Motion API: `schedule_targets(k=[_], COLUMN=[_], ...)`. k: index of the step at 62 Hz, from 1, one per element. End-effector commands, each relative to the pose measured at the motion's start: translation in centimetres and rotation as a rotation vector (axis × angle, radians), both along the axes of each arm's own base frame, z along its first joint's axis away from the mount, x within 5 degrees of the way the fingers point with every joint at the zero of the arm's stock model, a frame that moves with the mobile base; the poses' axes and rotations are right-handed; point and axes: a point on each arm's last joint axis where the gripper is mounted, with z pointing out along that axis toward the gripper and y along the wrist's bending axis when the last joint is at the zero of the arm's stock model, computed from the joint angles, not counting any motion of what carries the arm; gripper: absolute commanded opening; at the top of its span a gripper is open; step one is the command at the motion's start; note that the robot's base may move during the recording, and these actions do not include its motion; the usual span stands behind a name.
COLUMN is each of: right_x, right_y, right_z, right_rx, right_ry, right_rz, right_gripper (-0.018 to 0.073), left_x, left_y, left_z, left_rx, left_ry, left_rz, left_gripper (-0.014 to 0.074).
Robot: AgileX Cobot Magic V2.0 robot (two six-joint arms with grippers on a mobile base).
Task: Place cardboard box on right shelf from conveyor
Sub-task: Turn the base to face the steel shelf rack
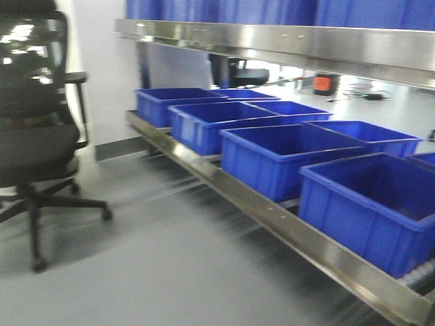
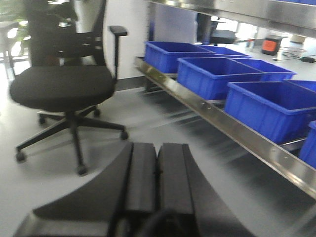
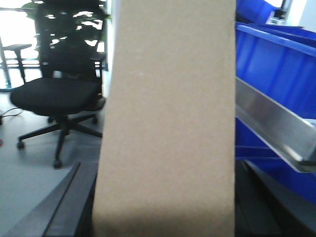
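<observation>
Gripping plain tan cardboard box, right claw; left claw closed.

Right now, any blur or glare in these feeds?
Front view: motion smear across the floor and blue bins, glare on the steel shelf. Left wrist view: background streaked, closed left end effector sharp. Right wrist view: cardboard box soft, office chair backlit, highlights blown out.
</observation>
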Motion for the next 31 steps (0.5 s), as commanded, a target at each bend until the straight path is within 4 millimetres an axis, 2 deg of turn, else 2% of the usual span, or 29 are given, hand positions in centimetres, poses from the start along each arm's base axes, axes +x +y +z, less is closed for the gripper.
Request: schedule_targets(k=[1,31], right_x=[-0.02,-0.02], right_y=[0.04,0.04], right_z=[1.67,1.67], right_rx=[0.018,0.018], right_ry=[-0.115,-0.115], right_rz=[0.005,0.005], right_gripper=[0.0215,0.0215], left_x=[-0.08,-0.08], left_y=[0.07,0.04], left_z=[0.56,0.56], left_rx=[-0.007,-0.007], left_ry=[-0.092,-0.092], left_rz=[0.009,0.002], left_gripper=[-0.0116,-0.0116])
